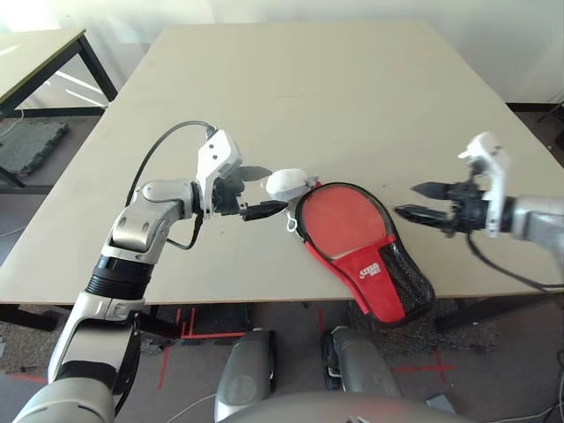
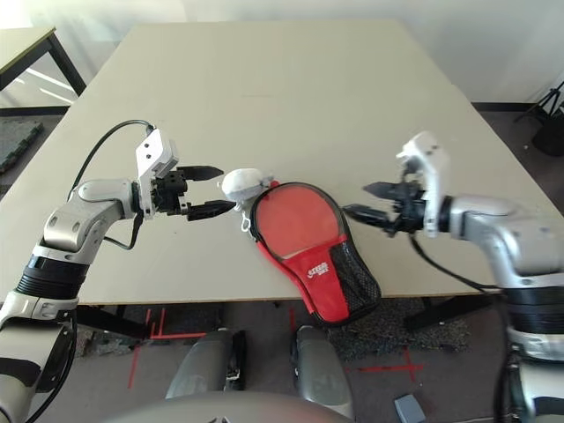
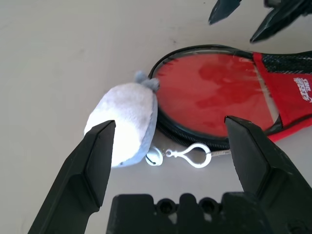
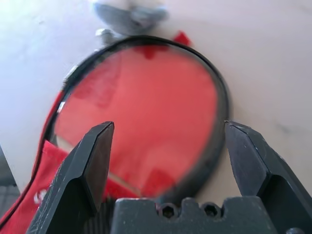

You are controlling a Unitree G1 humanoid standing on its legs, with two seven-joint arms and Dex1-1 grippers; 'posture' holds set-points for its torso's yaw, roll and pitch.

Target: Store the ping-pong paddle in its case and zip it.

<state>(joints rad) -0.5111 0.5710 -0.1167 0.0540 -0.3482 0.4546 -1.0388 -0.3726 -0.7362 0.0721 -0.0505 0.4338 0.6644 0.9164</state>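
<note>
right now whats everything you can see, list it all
case: one, black rim, clear round front, red lower part with black mesh pocket; near table edge, lower end over the edge
paddle: one, red face; inside the case, seen through the clear front
plush toy: one, white and pale grey; at the case's round end, touching it
clip: one, white, with a small bell; beside the plush toy
table: one, beige
second table: one, pale top, black legs; far left
left gripper: open, left of the plush toy
right gripper: open, right of the case
</note>
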